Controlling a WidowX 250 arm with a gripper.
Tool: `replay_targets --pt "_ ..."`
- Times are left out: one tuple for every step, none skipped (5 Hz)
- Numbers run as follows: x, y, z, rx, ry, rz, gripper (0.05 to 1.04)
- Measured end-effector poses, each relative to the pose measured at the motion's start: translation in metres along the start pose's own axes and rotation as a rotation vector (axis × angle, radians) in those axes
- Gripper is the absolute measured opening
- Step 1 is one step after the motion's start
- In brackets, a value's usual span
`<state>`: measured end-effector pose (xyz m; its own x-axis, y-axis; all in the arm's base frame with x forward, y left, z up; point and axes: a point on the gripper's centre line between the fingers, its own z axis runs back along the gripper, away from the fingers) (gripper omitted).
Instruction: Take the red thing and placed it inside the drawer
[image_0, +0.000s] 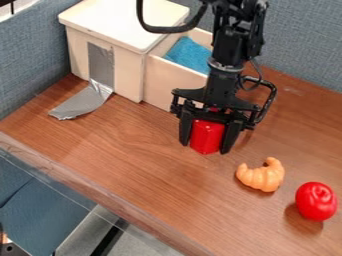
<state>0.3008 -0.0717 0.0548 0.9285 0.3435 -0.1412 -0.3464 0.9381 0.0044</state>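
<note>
the black two-finger gripper (208, 134) is closed on the red block-like thing (207, 136), with one finger along its 9 o'clock side and the other along its 3 o'clock side. the gripper hangs fingers down, and the red thing sits upright between them, low over the bench or on it; i cannot tell whether its bottom touches the wood. the black jointed robot arm (227, 47) comes in from 12 o'clock.

the open cream drawer (175, 82) lies toward 11 o'clock from the gripper, near it, and the red thing is outside the drawer. inside the drawer is a bright blue piece of soft-looking material (190, 52). the drawer belongs to the cream cabinet with a flat, pale top (133, 75), farther toward 10 to 11 o'clock. a strip of silver-grey tape (100, 62) runs down the cabinet's face, its loose end spreading onto the bench toward 10 o'clock from the gripper.

between 4 and 5 o'clock from the gripper, a small orange croissant-shaped toy (261, 176) rests on the brown wood-grain bench (147, 165). beyond it, toward 4 o'clock, sits a glossy red round toy (316, 201), apart from the croissant. blue-grey fabric panels (304, 40) stand behind the bench.
</note>
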Motion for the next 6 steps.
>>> replay_targets --pt "0.002 -0.001 0.02 -0.008 -0.039 -0.013 0.789" --pt "0.01 -0.005 0.038 -0.019 -0.074 -0.028 0.789" --pt "0.019 -0.004 0.05 -0.025 -0.102 -0.035 0.789" --pt "0.036 -0.001 0.069 -0.044 -0.163 -0.031 0.789" --pt "0.062 0.007 0.058 -0.048 -0.141 -0.024 0.789" --pt "0.082 0.011 0.058 -0.032 -0.136 -0.035 0.789"
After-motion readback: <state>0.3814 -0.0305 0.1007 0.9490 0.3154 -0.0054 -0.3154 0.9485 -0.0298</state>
